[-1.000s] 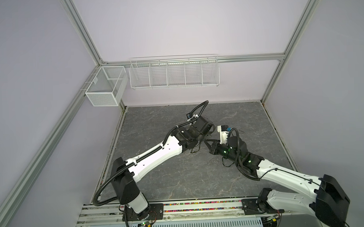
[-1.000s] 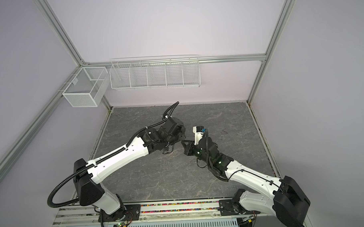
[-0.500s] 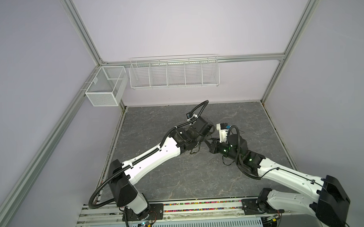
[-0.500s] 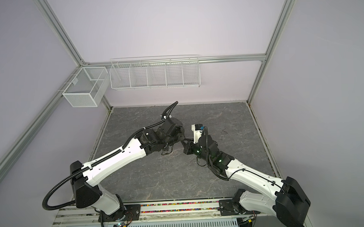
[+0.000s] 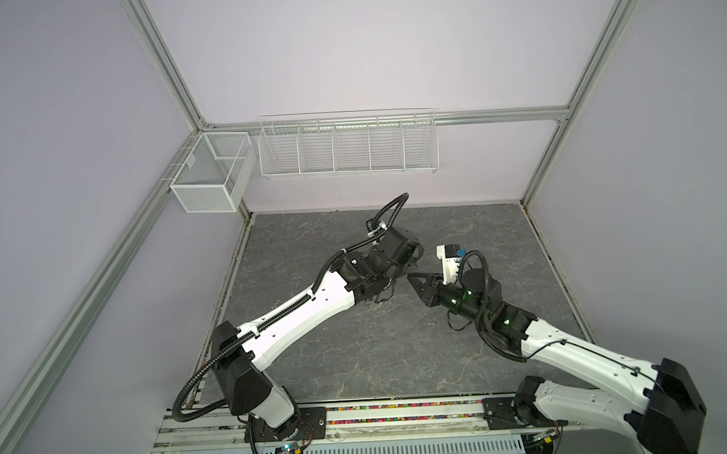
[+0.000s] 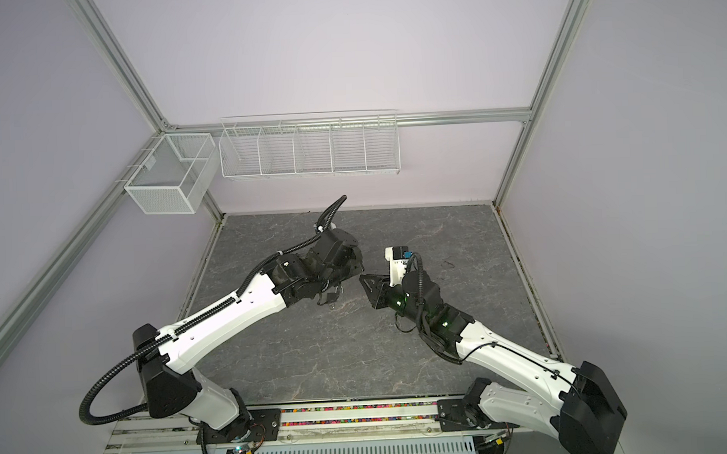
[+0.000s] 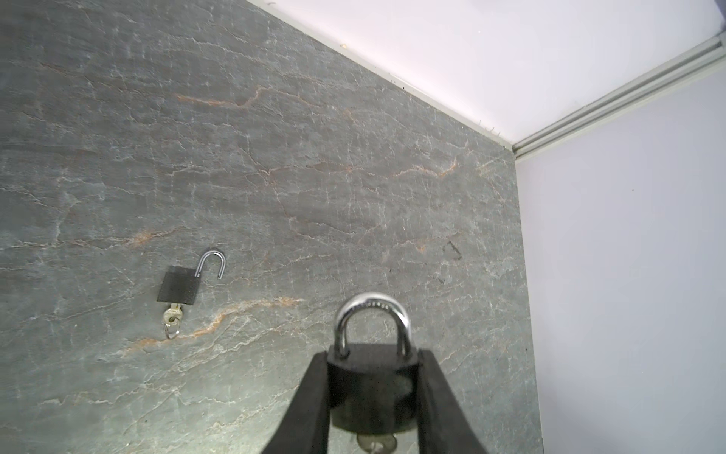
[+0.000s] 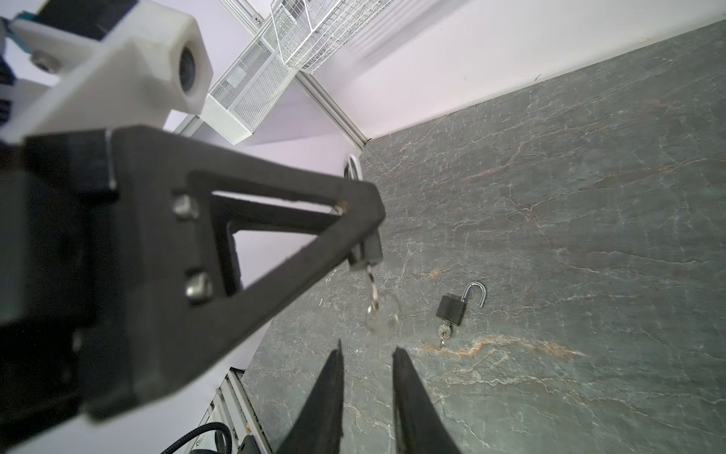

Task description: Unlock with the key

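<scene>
Left gripper (image 7: 373,358) is clamped on the held padlock (image 7: 371,387), black body squeezed between both jaws. Its shackle (image 7: 371,314) sticks out past the tips with both legs seated, so it's locked. The key (image 7: 376,444) sits in the keyway at the body's wrist-side end, partly cut off in the left wrist view.

Right gripper (image 8: 368,353) has its jaws apart with nothing between them. In the right wrist view that key (image 8: 371,287) and its ring (image 8: 397,312) hang just ahead of the right tips, not touching.

Step, as I read it: key inserted, turn not done. The next move calls for the right jaws to go forward and close on the key head, not the loose ring. Then twist about the key's axis while the left clamps firm. It's a small target and blurred here, so alignment matters.

Farther out beyond both sets of jaws, a second padlock (image 7: 178,285) lies flat on the table (image 7: 353,157). Its shackle is swung open with its own key (image 7: 171,316) in it, so it looks already done. Wire baskets (image 8: 314,35) hang on the wall past that.
</scene>
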Controlling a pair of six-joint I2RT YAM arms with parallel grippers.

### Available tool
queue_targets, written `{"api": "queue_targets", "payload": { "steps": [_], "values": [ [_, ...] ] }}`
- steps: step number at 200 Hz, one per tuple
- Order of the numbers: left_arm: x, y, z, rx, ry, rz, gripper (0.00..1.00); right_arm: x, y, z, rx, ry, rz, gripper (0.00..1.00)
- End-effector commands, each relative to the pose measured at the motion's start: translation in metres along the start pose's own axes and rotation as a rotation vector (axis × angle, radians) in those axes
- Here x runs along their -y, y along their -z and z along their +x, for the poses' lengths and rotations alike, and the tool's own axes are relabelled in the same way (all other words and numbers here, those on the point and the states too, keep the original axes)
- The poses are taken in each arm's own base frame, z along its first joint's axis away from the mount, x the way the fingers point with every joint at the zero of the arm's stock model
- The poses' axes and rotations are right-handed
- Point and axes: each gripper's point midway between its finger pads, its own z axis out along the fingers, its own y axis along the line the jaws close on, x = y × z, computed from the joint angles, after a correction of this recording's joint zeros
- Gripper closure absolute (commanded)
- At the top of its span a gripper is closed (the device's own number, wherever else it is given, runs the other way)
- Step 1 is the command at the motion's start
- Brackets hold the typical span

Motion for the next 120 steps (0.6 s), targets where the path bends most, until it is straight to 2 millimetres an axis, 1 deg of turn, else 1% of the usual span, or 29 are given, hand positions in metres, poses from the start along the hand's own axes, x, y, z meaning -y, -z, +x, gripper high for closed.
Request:
{"api": "queue_targets", "payload": {
  "steps": [1, 15, 38, 71, 120],
  "values": [
    [0.01, 0.01, -0.019, 0.056, 0.004, 0.028, 1.0, 0.006, 0.002, 0.006, -0.013, -0.007, 0.006, 0.73],
    [0.011, 0.011, -0.018, 0.049, 0.011, 0.038, 1.0, 0.004, 0.001, 0.002, -0.007, -0.013, -0.004, 0.76],
    [0.009, 0.013, -0.014, 0.036, 0.021, 0.045, 1.0, -0.007, -0.003, -0.008, -0.003, -0.003, -0.042, 0.77],
    [0.005, 0.018, -0.014, 0.039, 0.027, 0.051, 1.0, -0.004, -0.009, -0.016, 0.008, -0.035, -0.052, 0.8],
    [0.003, 0.019, -0.011, 0.033, 0.026, 0.055, 1.0, -0.017, -0.008, -0.027, 0.025, -0.021, -0.091, 0.82]
  ]
}}
